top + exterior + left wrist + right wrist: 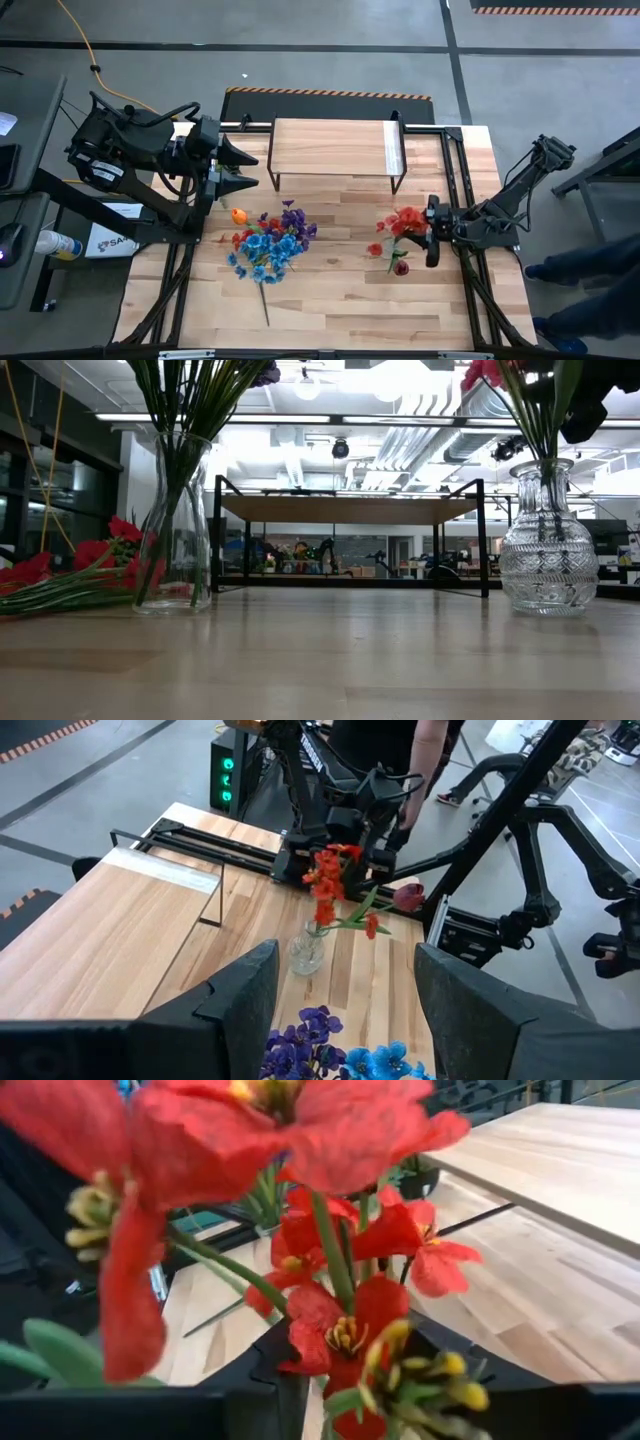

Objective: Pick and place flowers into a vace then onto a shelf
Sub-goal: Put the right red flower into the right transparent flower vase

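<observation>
Red flowers (403, 222) (330, 885) stand with their stems in a ribbed glass vase (548, 550) (307, 952) on the table's right half. My right gripper (428, 232) (350, 1400) is level at the blooms from the right, open, with stems and blooms between its fingers. Blue and purple flowers (272, 245) with an orange bloom (238, 215) fill a smooth glass vase (175, 530) at the left. The shelf (330, 148) stands at the far middle. My left gripper (345, 1010) hangs open and high, by the shelf's left end. My right gripper has the red flowers' upper stems (335, 1265) between its open fingers, coming level from the table's right side. The blooms hide the fingers' inner faces, so I cannot tell whether either one touches a stem. The flowers stand upright in the vase.
More red blooms (60, 575) lie on the table by the smooth vase. A dark red bloom (407, 898) leans out of the ribbed vase. A person (430, 750) stands beyond the table's right edge. Bare tabletop (340, 300) stretches along the near edge.
</observation>
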